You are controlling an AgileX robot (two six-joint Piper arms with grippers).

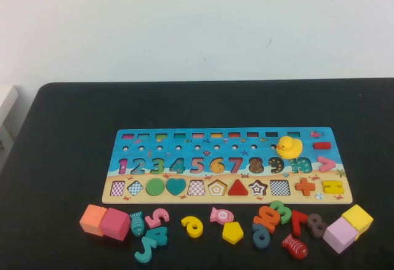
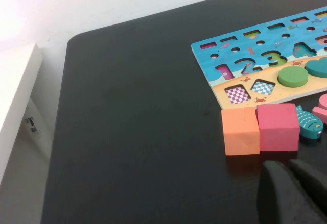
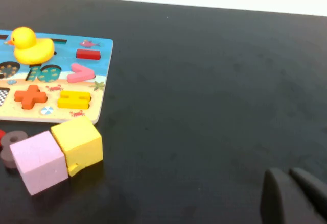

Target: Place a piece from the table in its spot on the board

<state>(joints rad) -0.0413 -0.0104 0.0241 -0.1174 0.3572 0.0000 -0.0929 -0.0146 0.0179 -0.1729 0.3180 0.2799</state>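
Observation:
The yellow pentagon piece (image 1: pixel 233 232) lies flat on the black table (image 1: pixel 74 128), just in front of the board (image 1: pixel 246 136). The board's pentagon cut-out (image 1: pixel 217 187) in the sandy strip is empty. The pentagon is not in either wrist view. My left gripper (image 2: pixel 288 167) is shut and empty, well above the table near the orange cube (image 2: pixel 241 130) and pink cube (image 2: pixel 277 126). My right gripper (image 3: pixel 289 174) is shut and empty over bare table to the right of the board (image 3: pixel 97 76). Neither arm shows in the high view.
Loose numbers and fish pieces lie along the board's front edge, among them a yellow 6 (image 1: pixel 192 226). A yellow cube (image 1: pixel 357 218) and a lilac cube (image 1: pixel 340 234) sit at the front right. A rubber duck (image 1: pixel 289 147) stands on the board. A white ledge (image 2: pixel 15 96) lies beyond the table's left edge.

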